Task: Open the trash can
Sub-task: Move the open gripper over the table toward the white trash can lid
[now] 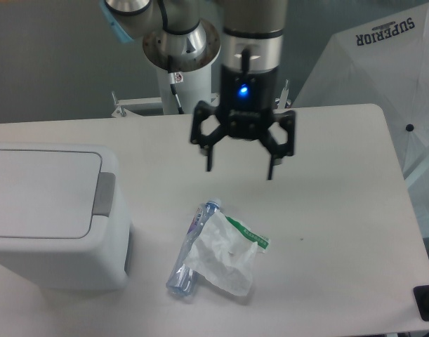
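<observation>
The trash can is a large white boxy bin at the left of the table, its flat lid down and its grey push tab on the right edge of the lid. My gripper hangs open and empty above the table's middle, well to the right of the bin and above the bottle and wrapper. It touches nothing.
A clear plastic bottle with a blue cap lies on the table below the gripper, partly under a white plastic wrapper with green print. A white umbrella stands off the table at the back right. The table's right edge curves down.
</observation>
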